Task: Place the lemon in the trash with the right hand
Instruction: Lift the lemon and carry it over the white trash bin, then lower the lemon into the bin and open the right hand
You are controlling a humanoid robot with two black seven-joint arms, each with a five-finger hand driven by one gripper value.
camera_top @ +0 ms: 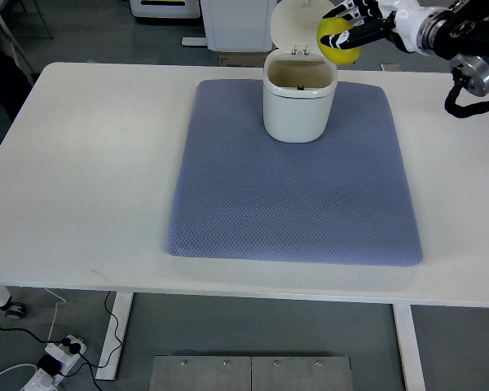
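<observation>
Up at the top right, the right hand reaches in from the picture's right edge, its black and white fingers curled around the lemon; the fruit is a smooth, bright yellow ball, partly covered by those fingers, and it hangs just above the right side of the trash bin's rim. Behind the hand, the wrist shows white casing, dark metal joints and a black cable looping below it.

The trash bin is a small cream-white tub of glossy plastic with rounded corners and slightly tapering walls; its lid stands tipped up and back on a hinge, leaving the mouth open and the inside dark in shadow. It stands upright near the far edge of a blue-grey mat; the mat is a rounded rectangle with a fine woven, dimpled texture. The mat lies flat on a white table with a smooth, matt top; under the near edge, white legs and a tangle of cables on a grey floor can be seen.
</observation>
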